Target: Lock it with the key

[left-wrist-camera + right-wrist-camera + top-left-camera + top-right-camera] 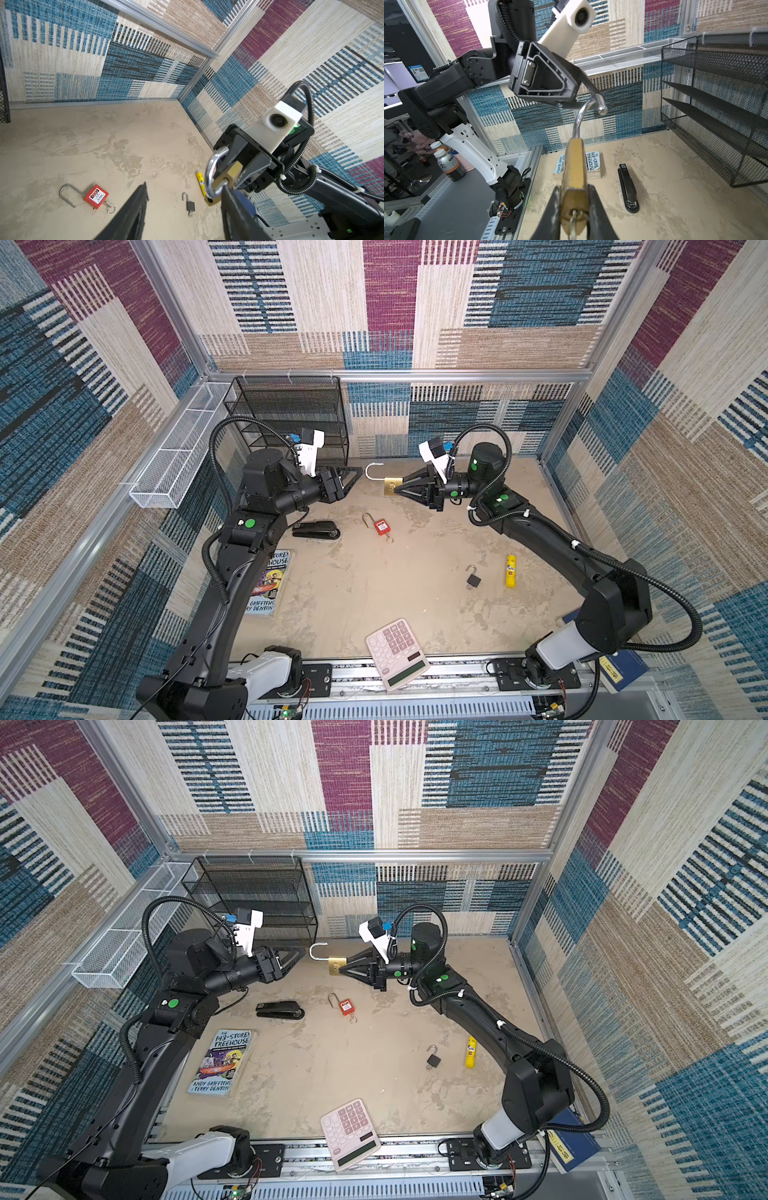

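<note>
**Brass padlock [391, 485] held aloft, shackle [372, 469] open**

The right tool [398, 486] clamps the padlock's body above the rear middle of the desk [374, 593]. A key [573, 220] sits in the keyhole. The shackle points toward the left tool [355, 479], whose jaws gape, empty, just beside it.

A mesh rack [291, 418] stands at the far left of the surface [374, 601], against the far wall. A wire tray [174, 464] hangs on the left wall beside it. Above the far middle, the left claw [358, 472] is just left of the raised padlock [388, 485], which sits in the right claw [397, 488]. Nearer, a stapler [316, 529] lies to the left and the centre padlock [381, 526] in the middle. A book [272, 585] lies at the left edge. The right-hand padlock [473, 580] and a tube [510, 570] lie side by side on the right. A calculator [397, 653] rests on the near edge.
</note>
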You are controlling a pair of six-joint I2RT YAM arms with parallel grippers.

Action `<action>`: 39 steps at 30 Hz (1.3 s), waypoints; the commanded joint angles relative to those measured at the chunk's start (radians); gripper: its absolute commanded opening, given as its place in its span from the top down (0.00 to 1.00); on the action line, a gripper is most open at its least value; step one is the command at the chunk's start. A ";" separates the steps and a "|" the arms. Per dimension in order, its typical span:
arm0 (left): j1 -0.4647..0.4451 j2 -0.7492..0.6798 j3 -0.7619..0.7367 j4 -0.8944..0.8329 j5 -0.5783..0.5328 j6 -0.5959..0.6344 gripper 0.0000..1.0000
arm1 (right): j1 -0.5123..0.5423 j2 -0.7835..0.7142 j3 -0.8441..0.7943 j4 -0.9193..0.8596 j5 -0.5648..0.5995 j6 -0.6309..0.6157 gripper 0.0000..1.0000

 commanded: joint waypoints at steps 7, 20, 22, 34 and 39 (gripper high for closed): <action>-0.003 0.038 0.038 -0.057 0.016 0.040 0.42 | 0.033 -0.028 -0.017 0.038 -0.023 -0.102 1.00; -0.001 0.051 0.079 -0.168 0.066 0.055 0.44 | 0.039 -0.025 0.008 0.086 0.003 -0.095 1.00; 0.000 0.066 0.095 -0.191 0.079 0.060 0.44 | 0.038 -0.025 0.007 0.098 0.006 -0.088 1.00; 0.083 0.024 0.030 0.089 0.207 -0.033 0.42 | 0.018 -0.050 0.021 0.123 -0.014 0.011 1.00; 0.098 0.021 0.024 0.195 0.297 -0.032 0.42 | -0.006 -0.073 0.010 0.144 -0.023 0.062 1.00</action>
